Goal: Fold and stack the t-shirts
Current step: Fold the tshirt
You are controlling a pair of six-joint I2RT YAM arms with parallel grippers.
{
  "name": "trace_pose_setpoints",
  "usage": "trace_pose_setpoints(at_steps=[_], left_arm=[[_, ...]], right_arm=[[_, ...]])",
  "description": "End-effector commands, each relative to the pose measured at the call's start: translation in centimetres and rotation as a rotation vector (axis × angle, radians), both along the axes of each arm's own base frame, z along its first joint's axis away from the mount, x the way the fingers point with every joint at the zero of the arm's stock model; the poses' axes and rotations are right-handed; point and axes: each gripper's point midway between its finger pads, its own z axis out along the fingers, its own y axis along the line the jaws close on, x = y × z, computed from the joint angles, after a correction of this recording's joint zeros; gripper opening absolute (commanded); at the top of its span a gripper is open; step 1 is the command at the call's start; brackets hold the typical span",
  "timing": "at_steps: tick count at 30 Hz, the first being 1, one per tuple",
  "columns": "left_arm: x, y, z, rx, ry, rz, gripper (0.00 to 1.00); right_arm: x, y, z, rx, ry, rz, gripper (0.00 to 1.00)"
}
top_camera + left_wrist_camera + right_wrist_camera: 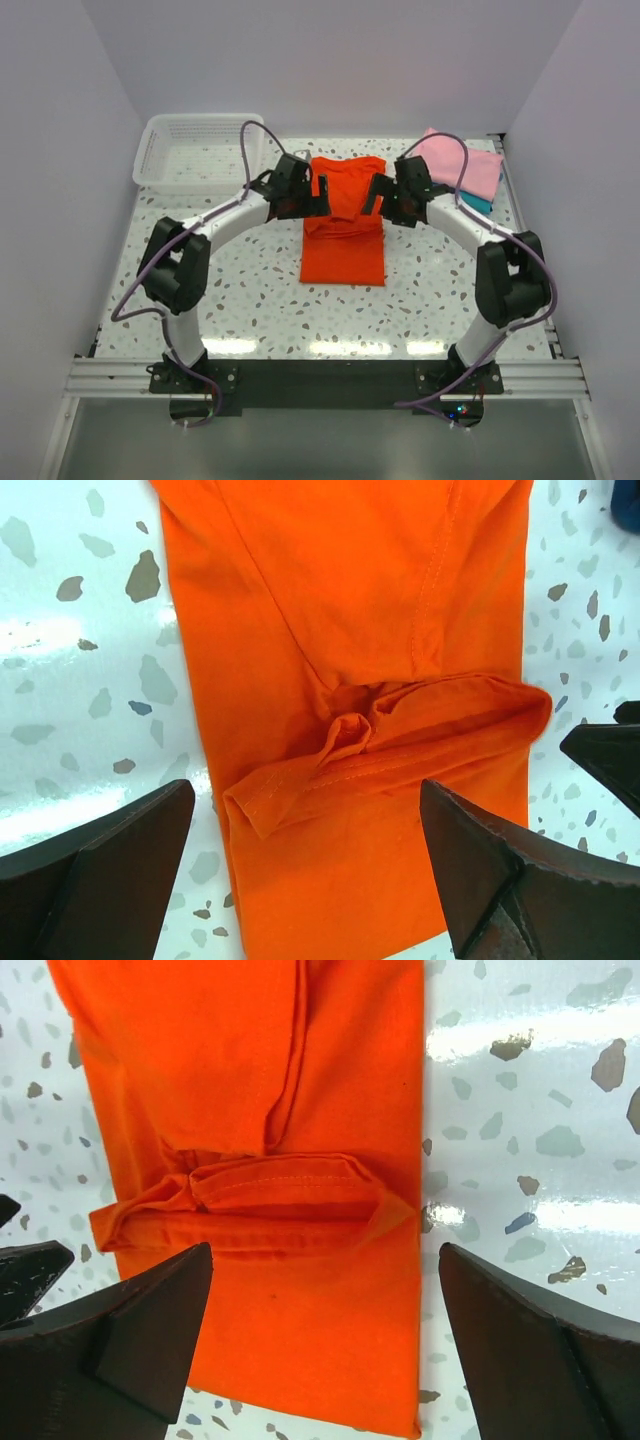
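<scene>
Your left gripper [318,192] and right gripper [376,194] hang spread wide and empty above the bright orange-red soft cloth t-shirt [343,250]. It lies folded into a narrow strip at mid-desk [250,290], a rumpled hem across it. The cloth looks light and limp, so pinch the corners through every layer.

Pale walls [330,60] enclose a glossy, seemingly terrazzo table [250,300].
</scene>
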Motion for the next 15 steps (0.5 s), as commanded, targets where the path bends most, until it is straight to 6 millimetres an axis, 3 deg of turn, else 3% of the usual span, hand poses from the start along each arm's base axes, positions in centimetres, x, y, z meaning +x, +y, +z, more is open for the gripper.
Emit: trace_pose_setpoints(at_steps=[1, 3, 4, 7, 12, 15], left_arm=[[0.7, 0.6, 5.4, -0.035, -0.122, 0.014, 1.0], [-0.3, 1.2, 6.5, -0.051, -0.145, 0.019, 1.0], [-0.8, 1.5, 6.7, -0.062, -0.146, 0.025, 1.0], [-3.2, 2.7, 7.1, -0.085, -0.145, 0.042, 1.0], [-8.4, 5.9, 5.5, -0.101, -0.126, 0.091, 1.0], [-11.1, 8.0, 4.0, -0.093, -0.109, 0.137, 1.0]], right_arm=[[0.2, -0.4, 4.6, 0.005, -0.102, 0.003, 0.99], [-1.0, -0.4, 4.7, 0.023, -0.095, 0.011, 0.99], [-1.6, -0.2, 5.7, 0.044, -0.113, 0.02, 0.99], [-3.8, 0.8, 5.2, 0.094, -0.093, 0.076, 0.99], [-7.1, 4.2, 4.1, 0.128, -0.085, 0.204, 0.99], [-8.0, 6.4, 2.9, 0.088, -0.072, 0.279, 0.99]])
